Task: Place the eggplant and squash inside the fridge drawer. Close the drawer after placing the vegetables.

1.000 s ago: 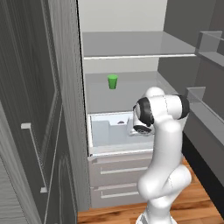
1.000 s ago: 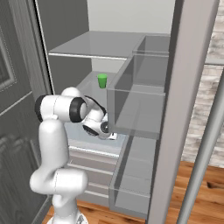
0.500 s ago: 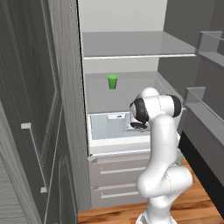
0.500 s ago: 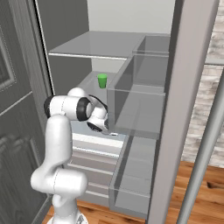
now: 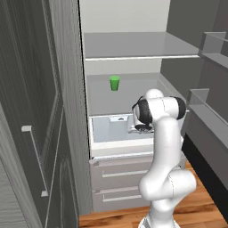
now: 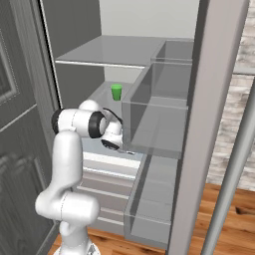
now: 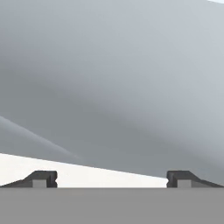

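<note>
The fridge drawer (image 5: 103, 133) is a pale bluish-white box pulled out under the lower shelf, also seen past the arm as the fridge drawer (image 6: 107, 160). My gripper (image 5: 132, 126) hangs over its right part, close to the inside. In the right base view the gripper (image 6: 118, 148) sits just above the drawer's front edge. In the hand view the gripper (image 7: 111, 179) is open, its fingertips (image 7: 41, 178) far apart with nothing between them, facing a plain grey surface. The eggplant and the squash are out of view.
A green cup (image 5: 115, 83) stands on the shelf above the drawer. Two grey flat-fronted drawers (image 5: 120, 173) lie below. The open fridge door (image 5: 35, 133) stands at the right, and clear door bins (image 6: 157, 124) crowd the right side. The floor is wood.
The arm has straightened up, and the hand has shifted a little left and deeper over the drawer. The jaws have stayed open.
</note>
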Robot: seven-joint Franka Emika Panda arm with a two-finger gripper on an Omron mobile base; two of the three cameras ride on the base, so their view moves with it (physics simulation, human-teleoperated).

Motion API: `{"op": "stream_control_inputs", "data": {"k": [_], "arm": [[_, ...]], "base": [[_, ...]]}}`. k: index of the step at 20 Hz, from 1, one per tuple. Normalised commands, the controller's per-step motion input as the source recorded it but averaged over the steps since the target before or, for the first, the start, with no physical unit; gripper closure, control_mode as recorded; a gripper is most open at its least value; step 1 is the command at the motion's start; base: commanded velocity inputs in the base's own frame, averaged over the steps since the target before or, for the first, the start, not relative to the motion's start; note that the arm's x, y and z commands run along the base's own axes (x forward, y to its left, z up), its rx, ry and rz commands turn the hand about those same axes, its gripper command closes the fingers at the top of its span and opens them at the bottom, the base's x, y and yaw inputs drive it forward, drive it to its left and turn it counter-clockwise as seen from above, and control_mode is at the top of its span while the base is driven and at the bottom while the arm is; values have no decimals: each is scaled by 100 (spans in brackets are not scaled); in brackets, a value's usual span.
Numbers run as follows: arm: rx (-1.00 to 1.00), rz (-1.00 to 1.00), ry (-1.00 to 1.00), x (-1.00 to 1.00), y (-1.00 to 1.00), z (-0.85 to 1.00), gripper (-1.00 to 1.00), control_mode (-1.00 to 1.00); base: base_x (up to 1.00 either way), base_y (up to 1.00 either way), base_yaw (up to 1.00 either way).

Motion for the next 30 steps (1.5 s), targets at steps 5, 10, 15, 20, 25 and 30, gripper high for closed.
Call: {"op": "stream_control_inputs", "data": {"k": [5,10,15,20,25,30], "arm": [[2,0,5,11,0,12,-100,-100],[0,0,6,-42,8,41,-100,-100],[0,0,3,-28,15,52,-100,-100],[0,0,1,-7,15,49,-100,-100],[0,0,0,-9,12,42,-100,-100],[0,0,0,-59,15,52,-100,-100]], "base": [[0,0,0],[0,0,0],[0,0,0],[0,0,0],[0,0,0],[0,0,0]]}}
